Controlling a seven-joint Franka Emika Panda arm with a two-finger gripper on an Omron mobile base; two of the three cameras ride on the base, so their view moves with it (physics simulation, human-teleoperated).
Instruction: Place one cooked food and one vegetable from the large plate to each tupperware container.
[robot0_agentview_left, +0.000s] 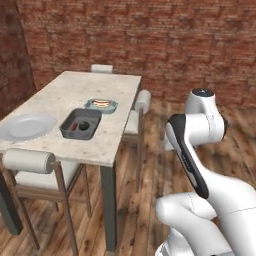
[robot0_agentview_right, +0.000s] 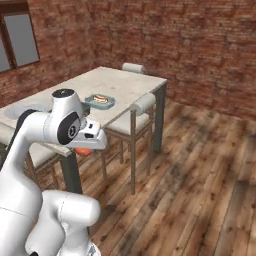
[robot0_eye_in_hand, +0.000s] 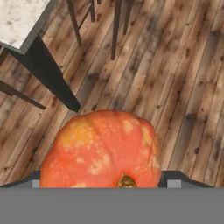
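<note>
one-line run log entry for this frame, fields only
phase: carry | gripper: shut on tomato, over the floor | dark-grey tub: sausage, green ball | light-blue tub: hot dog | plate: bare

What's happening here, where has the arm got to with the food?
The pincer holds the tomato, off the table's corner and over the wood floor. On the table, the dark tub holds the sausage and the green ball; the blue tub has the hot dog. The plate is bare. The tomato likely goes to the blue tub next.
</note>
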